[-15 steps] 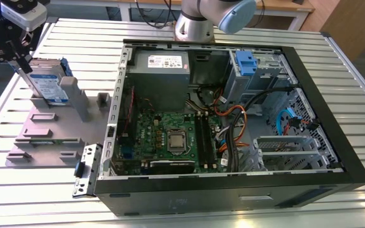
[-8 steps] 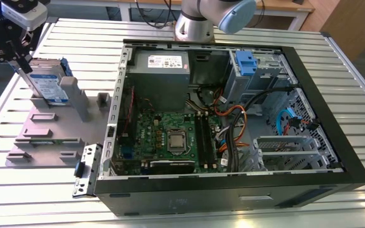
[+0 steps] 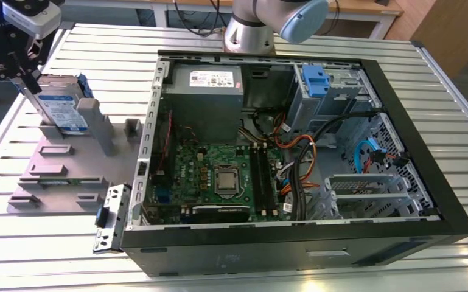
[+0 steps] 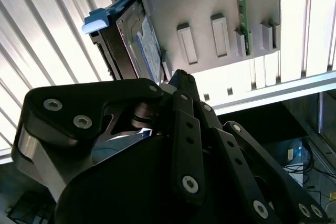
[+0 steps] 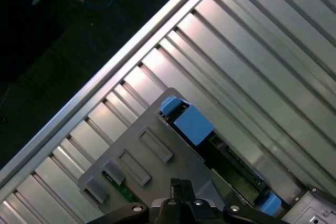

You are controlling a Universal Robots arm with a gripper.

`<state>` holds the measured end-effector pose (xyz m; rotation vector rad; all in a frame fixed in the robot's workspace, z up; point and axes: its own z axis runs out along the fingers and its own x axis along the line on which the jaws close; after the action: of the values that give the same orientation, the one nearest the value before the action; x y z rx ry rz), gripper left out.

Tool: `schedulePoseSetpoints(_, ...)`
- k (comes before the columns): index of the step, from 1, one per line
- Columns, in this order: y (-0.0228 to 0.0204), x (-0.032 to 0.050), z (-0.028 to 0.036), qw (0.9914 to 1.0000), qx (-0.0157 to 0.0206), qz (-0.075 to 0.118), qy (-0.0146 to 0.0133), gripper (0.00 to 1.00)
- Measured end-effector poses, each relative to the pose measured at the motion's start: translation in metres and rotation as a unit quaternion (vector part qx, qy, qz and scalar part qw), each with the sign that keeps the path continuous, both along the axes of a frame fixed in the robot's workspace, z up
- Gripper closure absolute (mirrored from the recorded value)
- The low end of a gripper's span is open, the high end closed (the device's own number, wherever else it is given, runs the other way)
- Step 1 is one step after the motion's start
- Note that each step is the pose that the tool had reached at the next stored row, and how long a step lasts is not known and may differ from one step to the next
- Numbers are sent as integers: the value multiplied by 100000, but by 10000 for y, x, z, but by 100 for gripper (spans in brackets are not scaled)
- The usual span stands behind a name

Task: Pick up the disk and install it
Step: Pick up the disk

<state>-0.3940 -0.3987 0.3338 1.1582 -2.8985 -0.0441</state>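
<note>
Alignment counts most: the disk [image 3: 61,111] stands on edge in the grey rack [image 3: 55,176] on the surface [image 3: 55,255], at the exterior view's left, with the tool [image 3: 29,82] just over its top edge, its jaws shut, so it should likely straddle the metal body squarely, clear of the blue frame [image 5: 193,124].

Flat silver-metal disk [image 3: 59,108] is showing a white-and-blue label, with blue plastic framing it. Moulded grey plastic holder [image 3: 55,176] is reading plain matte. Ribbed silver metal surface [image 3: 55,249] is glaring in pale stripes. Black steel computer case [image 3: 299,252] is enclosing a green circuit board [image 3: 217,176] and orange cables [image 3: 294,146].
</note>
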Motion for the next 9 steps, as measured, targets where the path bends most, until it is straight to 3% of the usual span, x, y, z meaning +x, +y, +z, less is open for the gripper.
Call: schedulePoseSetpoints(9,0,0,0,99996,0,895,2,89)
